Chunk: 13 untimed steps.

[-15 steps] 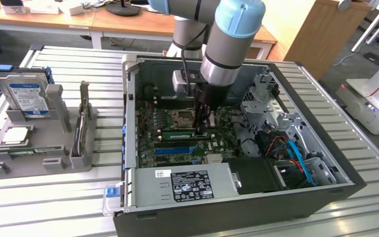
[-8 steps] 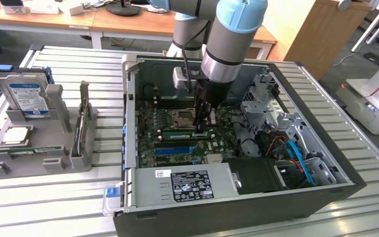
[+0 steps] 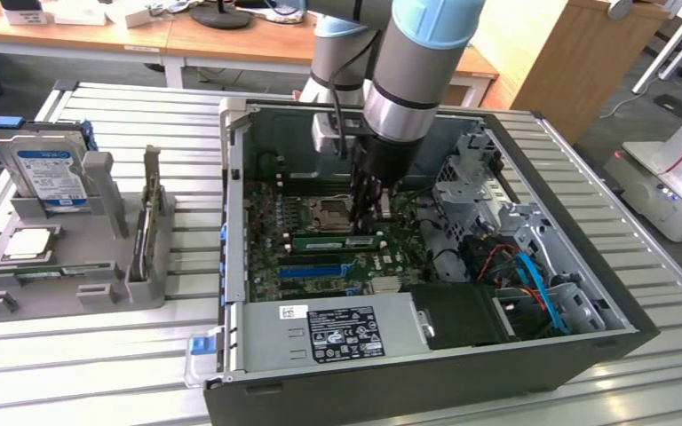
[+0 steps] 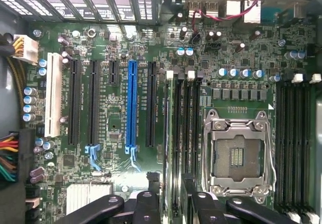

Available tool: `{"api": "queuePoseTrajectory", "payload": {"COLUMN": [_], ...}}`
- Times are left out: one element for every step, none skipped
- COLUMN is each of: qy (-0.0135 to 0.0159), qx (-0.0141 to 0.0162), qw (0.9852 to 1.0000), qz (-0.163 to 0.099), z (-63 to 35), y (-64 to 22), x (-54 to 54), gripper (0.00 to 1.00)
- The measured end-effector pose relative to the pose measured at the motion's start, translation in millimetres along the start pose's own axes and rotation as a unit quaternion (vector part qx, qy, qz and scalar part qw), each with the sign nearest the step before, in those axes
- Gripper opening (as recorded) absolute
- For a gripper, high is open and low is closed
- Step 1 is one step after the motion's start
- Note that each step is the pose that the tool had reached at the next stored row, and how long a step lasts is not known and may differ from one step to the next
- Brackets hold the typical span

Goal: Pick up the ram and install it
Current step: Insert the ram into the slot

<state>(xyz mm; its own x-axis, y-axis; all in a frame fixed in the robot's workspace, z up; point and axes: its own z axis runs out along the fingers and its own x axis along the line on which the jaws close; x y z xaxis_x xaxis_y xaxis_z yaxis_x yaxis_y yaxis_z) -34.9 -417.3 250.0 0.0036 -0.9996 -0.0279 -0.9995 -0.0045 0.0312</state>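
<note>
Tool (image 4: 171, 186), grip state indiscernible, hangs inside the open computer case (image 3: 436, 395). A slatted metal desk (image 3: 104, 373) carries the case; wooden furniture (image 3: 104, 37) stands behind it. Within the case, the ram (image 3: 338, 240) stands slotted beneath the tool. The case's black label (image 3: 341, 321) is unreadable.

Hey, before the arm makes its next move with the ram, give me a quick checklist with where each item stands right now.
1. Case open, motherboard exposed: ok.
2. Pincer down inside, beside the processor socket: ok.
3. Ram at the memory slots: ok.
4. Ram fully seated: cannot tell.
5. Pincer's hold on the ram: cannot tell.
6. Blue cable away from the slots: ok.
</note>
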Motion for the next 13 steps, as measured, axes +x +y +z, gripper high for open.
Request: {"api": "queuePoseTrajectory", "payload": {"qy": [0.0000,0.0000,0.0000,0.0000,0.0000,0.0000,0.0000,0.0000,0.0000,0.0000,0.0000,0.0000,0.0000], "qx": [0.0000,0.0000,0.0000,0.0000,0.0000,0.0000,0.0000,0.0000,0.0000,0.0000,0.0000,0.0000,0.0000], "qw": [1.0000,1.0000,1.0000,1.0000,1.0000,1.0000,1.0000,1.0000,1.0000,1.0000,1.0000,1.0000,1.0000], "qz": [0.000,0.000,0.000,0.000,0.000,0.000,0.000,0.000,0.000,0.000,0.000,0.000,0.000], "z": [-1.2,-2.4,-3.5,-4.7,-5.9,-7.0,-8.0,-9.0,-9.8,-10.7,-11.6,-12.4,-13.3], "y": [0.0,0.1,0.1,0.1,0.2,0.2,0.3,0.3,0.3,0.3,0.4,0.4,0.4], "x": [0.0,-0.1,-0.1,-0.1,-0.2,-0.2,-0.2,-0.2,-0.3,-0.3,-0.3,-0.4,-0.4], "gripper": [0.31,0.31,0.31,0.31,0.31,0.31,0.31,0.31,0.31,0.31,0.31,0.31,0.31]}}
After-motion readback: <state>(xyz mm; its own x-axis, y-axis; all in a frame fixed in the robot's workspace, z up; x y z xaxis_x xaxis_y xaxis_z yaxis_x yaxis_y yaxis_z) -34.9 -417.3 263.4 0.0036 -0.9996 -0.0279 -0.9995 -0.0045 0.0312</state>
